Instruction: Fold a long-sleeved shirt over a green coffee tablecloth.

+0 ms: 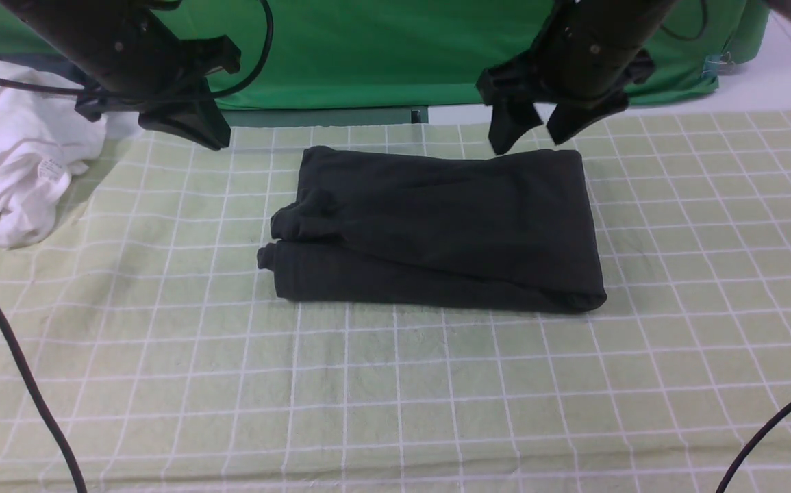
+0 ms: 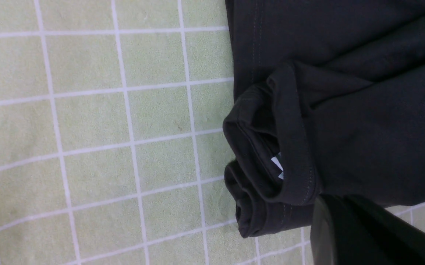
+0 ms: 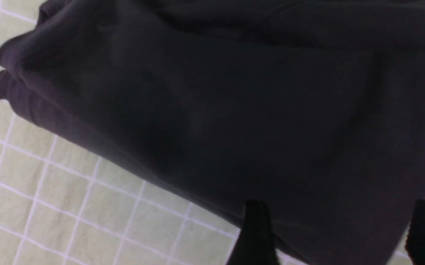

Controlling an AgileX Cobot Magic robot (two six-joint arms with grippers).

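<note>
On the green coffee tablecloth (image 1: 162,383), the long-sleeved shirt (image 1: 436,233) lay folded, seemingly finished; right gripper (image 1: 537,133) hung parted and empty, left gripper (image 1: 190,127) shut.

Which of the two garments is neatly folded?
The black shirt, centred on the checked tablecloth; the white garment lies crumpled at the left.
</note>
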